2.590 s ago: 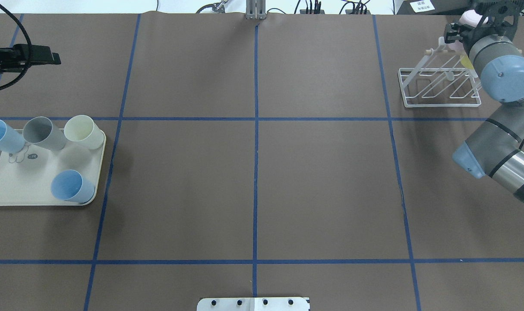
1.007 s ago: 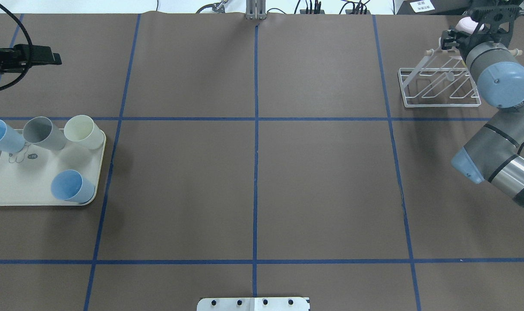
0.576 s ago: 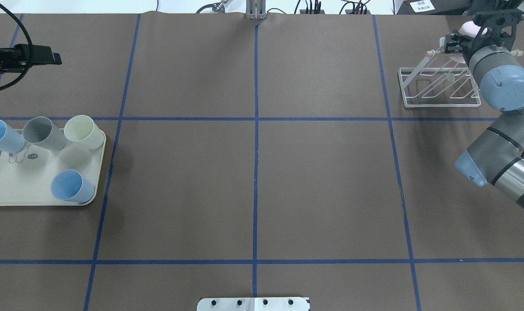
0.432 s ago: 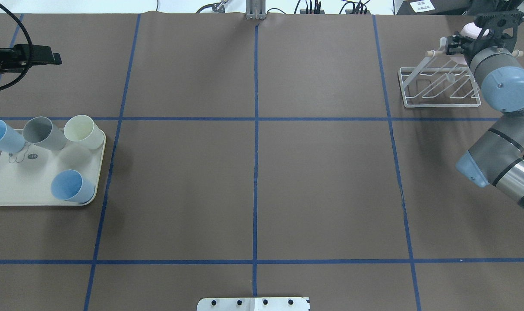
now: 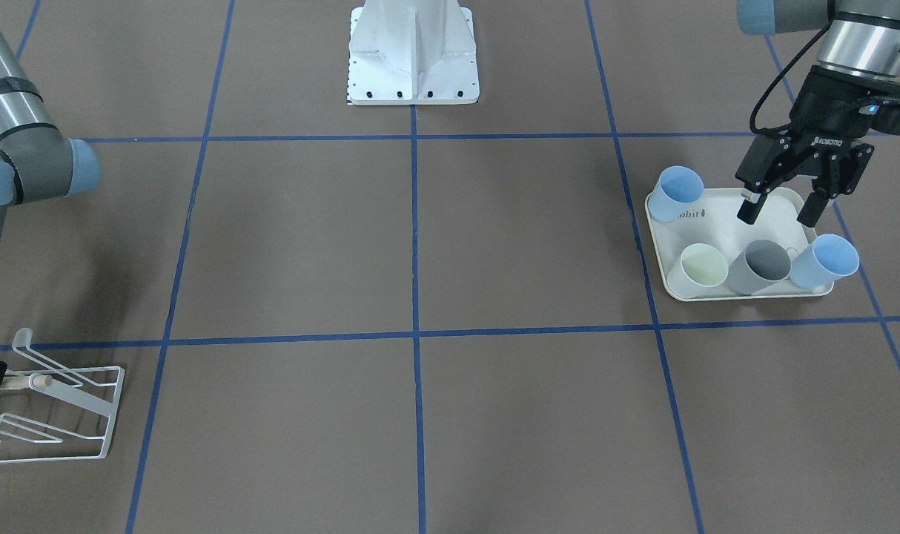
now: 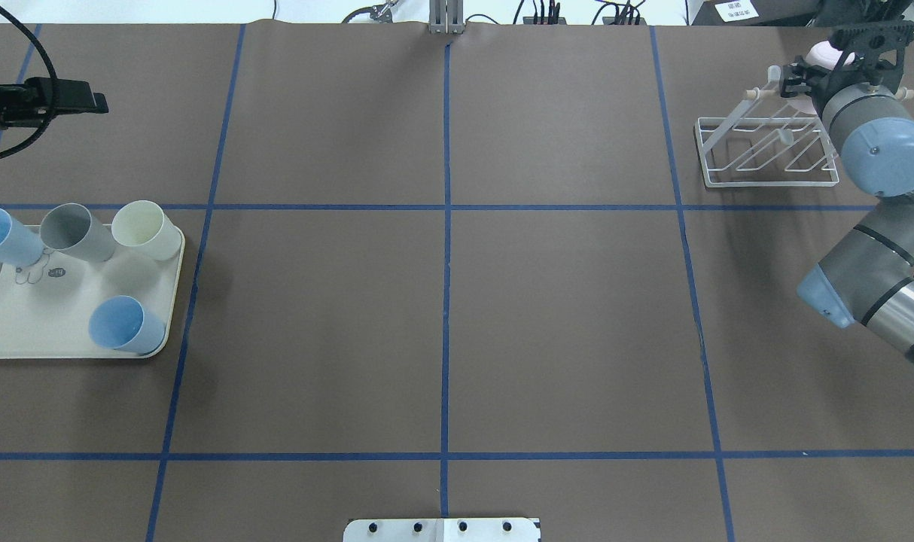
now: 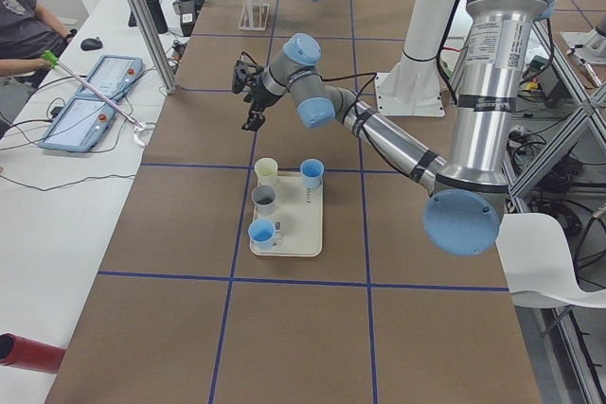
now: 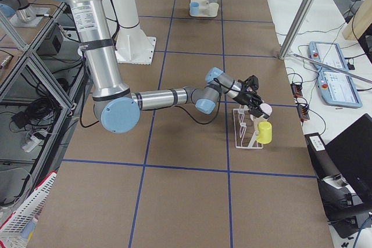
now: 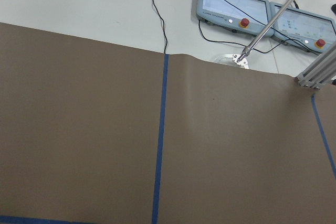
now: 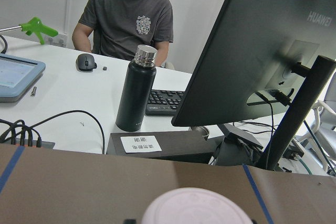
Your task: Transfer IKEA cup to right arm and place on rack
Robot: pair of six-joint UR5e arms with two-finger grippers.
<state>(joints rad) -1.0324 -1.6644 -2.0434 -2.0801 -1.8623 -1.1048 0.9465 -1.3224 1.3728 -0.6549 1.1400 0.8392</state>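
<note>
At the table's far right corner, my right gripper (image 8: 256, 102) clasps a pale pink cup (image 8: 265, 110) at the top of the wire rack (image 6: 735, 183), where a yellow cup (image 8: 264, 132) hangs. My left gripper (image 5: 780, 213) hovers spread wide, empty, near the tray's far edge.

The brown-papered table (image 6: 562, 324), gridded with blue tape (image 6: 446, 301), bore the robot's white base plate (image 5: 413, 52) at one edge, a cream tray (image 6: 20, 324) to that plate's left and a white wire rack (image 6: 766, 183) far to its right.
</note>
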